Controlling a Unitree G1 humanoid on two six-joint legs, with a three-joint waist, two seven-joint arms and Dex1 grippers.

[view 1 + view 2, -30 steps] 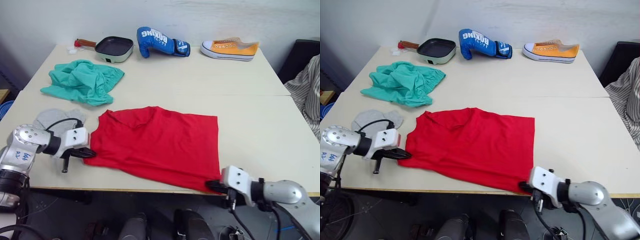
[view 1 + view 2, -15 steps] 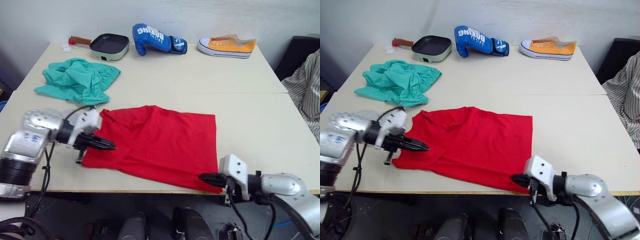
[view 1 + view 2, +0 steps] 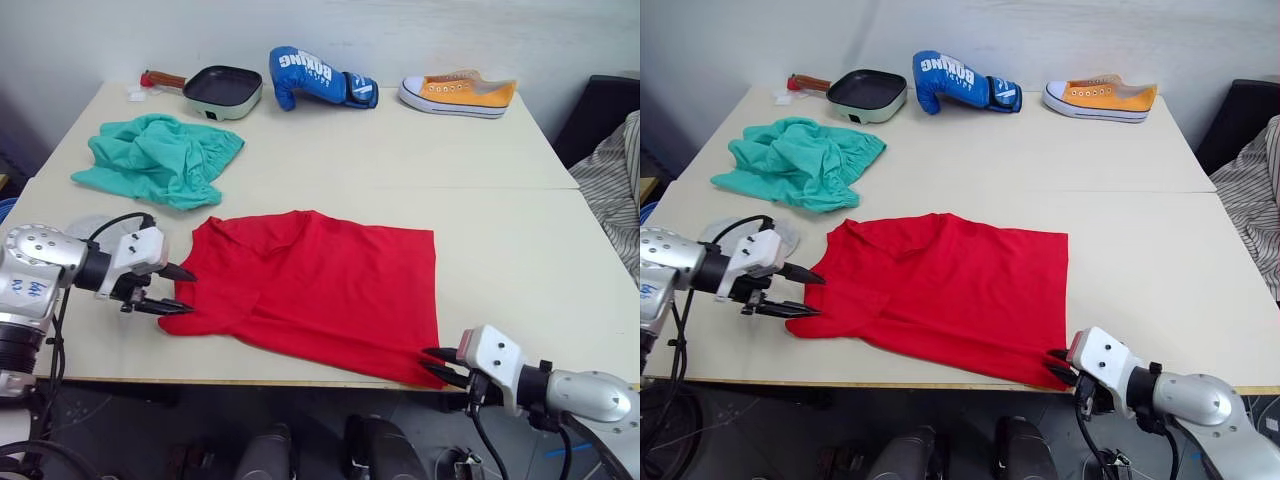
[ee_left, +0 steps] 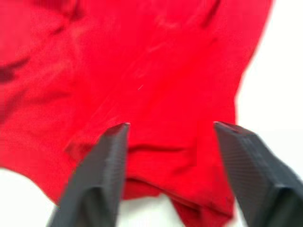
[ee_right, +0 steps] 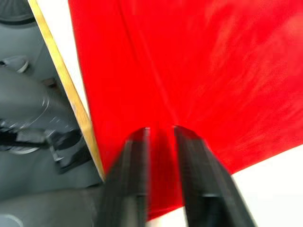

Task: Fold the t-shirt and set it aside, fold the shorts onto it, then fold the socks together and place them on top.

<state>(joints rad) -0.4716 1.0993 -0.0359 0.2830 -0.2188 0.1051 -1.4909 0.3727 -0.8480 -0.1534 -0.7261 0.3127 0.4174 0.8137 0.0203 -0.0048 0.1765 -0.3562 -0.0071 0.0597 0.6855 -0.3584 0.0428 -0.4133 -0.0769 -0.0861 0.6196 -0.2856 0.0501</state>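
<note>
The red t-shirt [image 3: 320, 290] lies spread flat at the table's front, its near right corner reaching the table edge. My left gripper [image 3: 190, 290] is open just off the shirt's left edge, and its fingers [image 4: 111, 156] stand wide apart over the red cloth. My right gripper [image 3: 428, 360] is at the shirt's front right corner. It is open with a narrow gap, and red fabric shows between its fingers [image 5: 135, 161]. The teal shorts [image 3: 160, 160] lie crumpled at the back left. The grey socks [image 3: 780, 235] are partly hidden behind my left arm.
Along the far edge sit a small green pan [image 3: 222, 92], a blue boxing glove [image 3: 315, 78] and an orange sneaker [image 3: 460, 93]. A person's striped sleeve [image 3: 612, 180] shows at the right. The table's front edge [image 3: 250, 380] runs just below the shirt.
Both grippers were shut on the shirt and have now opened. The left one rose a little and moved in over the shirt's left edge, then drew back to the left. The right one stayed at the front right corner.
</note>
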